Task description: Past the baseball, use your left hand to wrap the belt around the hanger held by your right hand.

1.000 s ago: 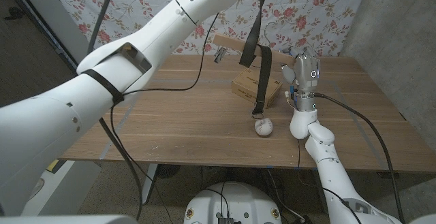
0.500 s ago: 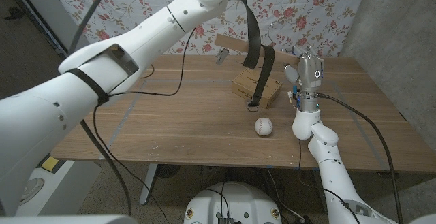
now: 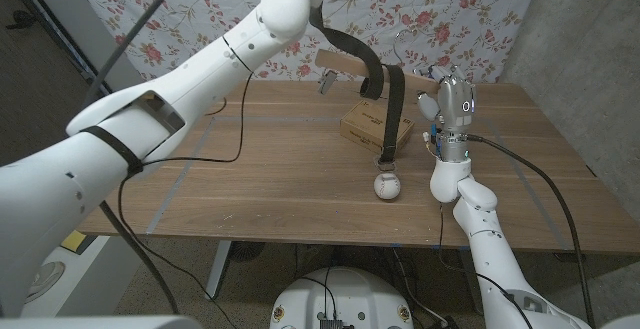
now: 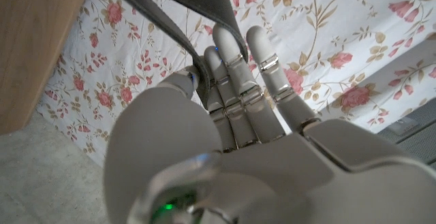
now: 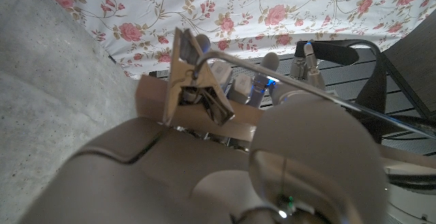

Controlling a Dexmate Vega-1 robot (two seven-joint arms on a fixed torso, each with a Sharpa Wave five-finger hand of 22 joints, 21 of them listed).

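Clearly the risk at this moment is in the belt, which is only half under control. On the left, the left arm reaches high over the table, and in the left wrist view the left hand pinches the dark strap between thumb and a finger, while the other fingers stand straight. This grip looks thin; if the strap slides out, I think the loop will fall off.

Further right, the belt arches over the wooden hanger and its free end hangs down in front of the cardboard box, with the tip just above the baseball, perhaps touching it; I cannot tell. A swinging tail could knock the ball and make it roll toward the near table edge.

On the right, the right hand stands upright with its fingers closed around the hanger; the right wrist view shows the metal hook and a clip near them. A strong pull from the left could turn the hanger in this grasp.
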